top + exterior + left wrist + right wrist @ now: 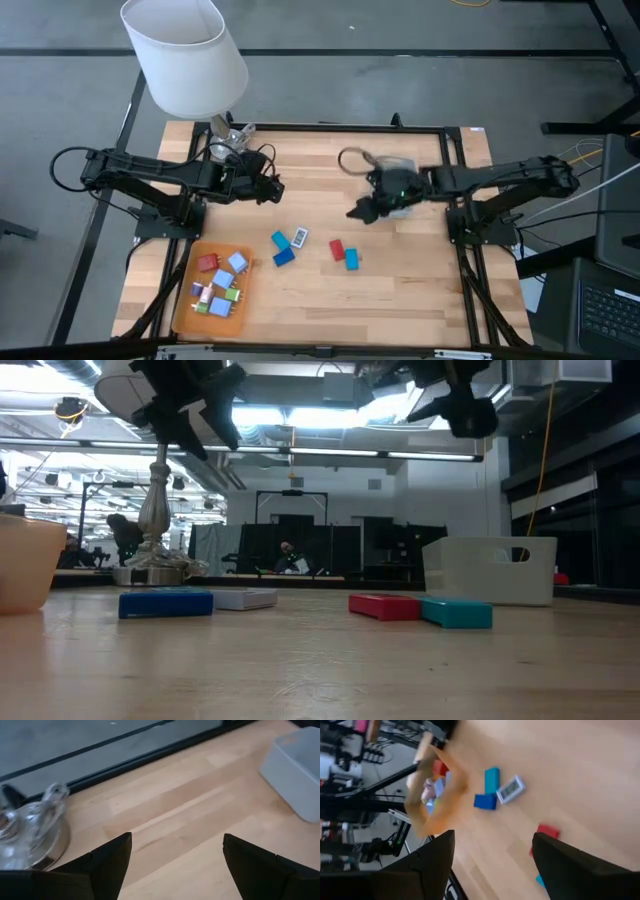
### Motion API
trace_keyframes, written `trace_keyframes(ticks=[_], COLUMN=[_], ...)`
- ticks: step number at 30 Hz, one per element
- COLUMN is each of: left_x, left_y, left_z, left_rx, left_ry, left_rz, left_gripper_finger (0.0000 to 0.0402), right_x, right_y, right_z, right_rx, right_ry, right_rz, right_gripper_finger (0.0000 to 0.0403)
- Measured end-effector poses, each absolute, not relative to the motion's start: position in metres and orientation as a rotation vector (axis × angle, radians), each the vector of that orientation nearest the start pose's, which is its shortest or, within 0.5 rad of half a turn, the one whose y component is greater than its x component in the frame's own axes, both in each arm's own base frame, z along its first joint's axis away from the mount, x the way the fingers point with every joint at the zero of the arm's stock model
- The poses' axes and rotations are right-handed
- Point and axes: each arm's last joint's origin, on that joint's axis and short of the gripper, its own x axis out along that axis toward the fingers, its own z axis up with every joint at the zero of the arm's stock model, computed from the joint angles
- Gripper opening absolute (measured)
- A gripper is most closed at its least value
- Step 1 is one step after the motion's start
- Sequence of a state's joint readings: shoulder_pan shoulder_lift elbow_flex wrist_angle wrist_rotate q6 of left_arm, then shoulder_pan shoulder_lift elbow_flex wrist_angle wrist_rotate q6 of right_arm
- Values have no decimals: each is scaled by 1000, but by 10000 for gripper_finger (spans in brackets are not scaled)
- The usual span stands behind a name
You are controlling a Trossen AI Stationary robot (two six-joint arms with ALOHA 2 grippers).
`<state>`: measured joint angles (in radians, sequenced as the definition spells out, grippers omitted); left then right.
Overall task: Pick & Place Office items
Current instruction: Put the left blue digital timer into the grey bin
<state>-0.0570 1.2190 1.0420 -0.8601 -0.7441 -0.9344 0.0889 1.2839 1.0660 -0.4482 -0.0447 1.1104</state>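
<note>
The right pincer [362, 212] hung spread and empty above the surface [400, 290], likely lining up on the red block [337, 250] and teal block [351, 259] lying loose beside the blue pieces [283, 257]. The left pincer [274, 188] waited spread near the lamp [185, 55]. Other pieces sat in the orange tray [185, 300]. No writing was legible.

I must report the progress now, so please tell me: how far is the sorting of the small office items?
Done: several small pieces already lie in the orange tray. In hand: nothing; the left pincer and the right pincer both hang open above the table. Left: five pieces on the wood, among them a dark blue block, a red block and a teal block.
</note>
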Motion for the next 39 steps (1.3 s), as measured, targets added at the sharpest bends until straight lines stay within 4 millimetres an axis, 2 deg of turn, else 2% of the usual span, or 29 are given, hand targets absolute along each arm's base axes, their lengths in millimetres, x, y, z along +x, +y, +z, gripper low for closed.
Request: trace_keyframes(ticks=[4, 11, 15, 17, 20, 27, 32, 39], left_x=[232, 238, 239, 239, 240, 240, 241, 243], left_y=[5, 3, 2, 2, 2, -1, -1, -2], left_z=[293, 295, 296, 296, 296, 295, 295, 297], left_rx=[-385, -305, -311, -316, -326, -285, -250, -187], left_ry=[615, 654, 657, 657, 666, 723, 741, 739], left_rz=[899, 758, 739, 731, 709, 605, 568, 503], left_gripper_finger=[306, 306, 306, 306, 306, 306, 306, 306], right_x=[278, 293, 299, 301, 307, 316, 323, 323], right_y=[57, 108, 127, 134, 143, 146, 154, 155], right_z=[288, 238, 209, 201, 197, 197, 191, 184], right_rx=[1120, 1258, 1291, 1289, 1264, 1142, 1197, 1272], right_ry=[688, 809, 877, 904, 918, 1023, 1037, 1004], right_rz=[-340, -526, -622, -661, -732, -932, -927, -1024], right_gripper_finger=[263, 263, 263, 263, 263, 263, 263, 263])
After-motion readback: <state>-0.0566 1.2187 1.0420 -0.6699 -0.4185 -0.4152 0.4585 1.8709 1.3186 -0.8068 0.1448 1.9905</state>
